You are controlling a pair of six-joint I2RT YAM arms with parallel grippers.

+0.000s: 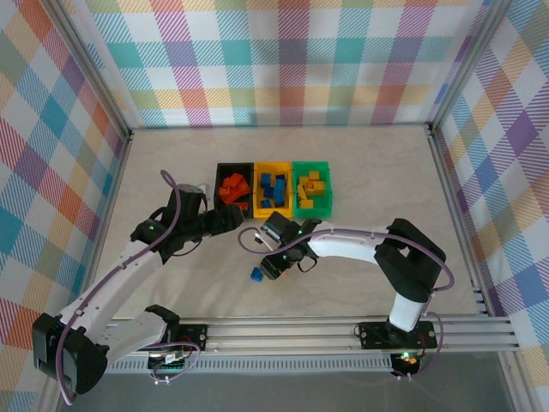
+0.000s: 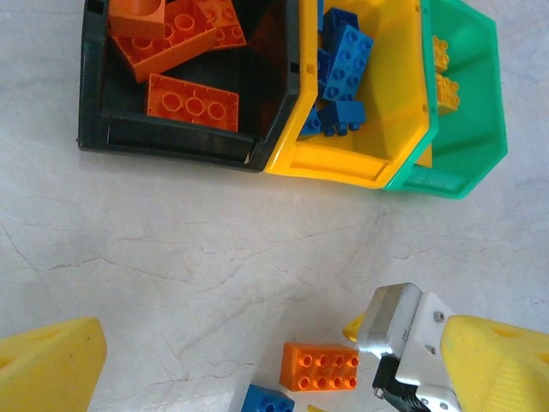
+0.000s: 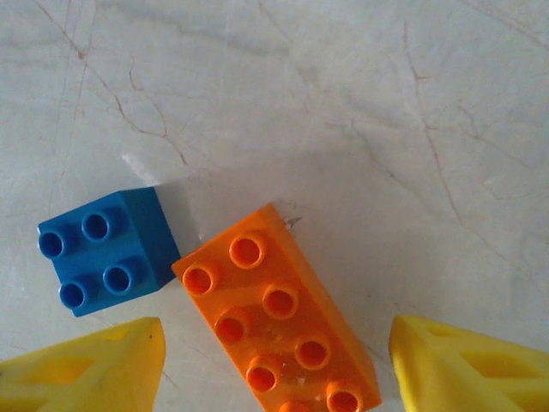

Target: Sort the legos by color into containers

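Right gripper (image 3: 276, 333), jaws apart, straddles an orange brick (image 3: 279, 322) lying flat on the table (image 3: 343, 103), with a sliver of gap on either side. A blue brick (image 3: 103, 249) sits just beside it, corner to corner. The left gripper (image 1: 230, 220) hangs near the front of the black bin (image 2: 171, 142), jaws spread wide and empty. The three bins stand in a touching row: the black one holds orange bricks (image 2: 190, 101), the yellow bin (image 2: 343, 163) blue bricks (image 2: 347, 60), the green bin (image 2: 463, 154) yellow bricks (image 2: 444, 86).
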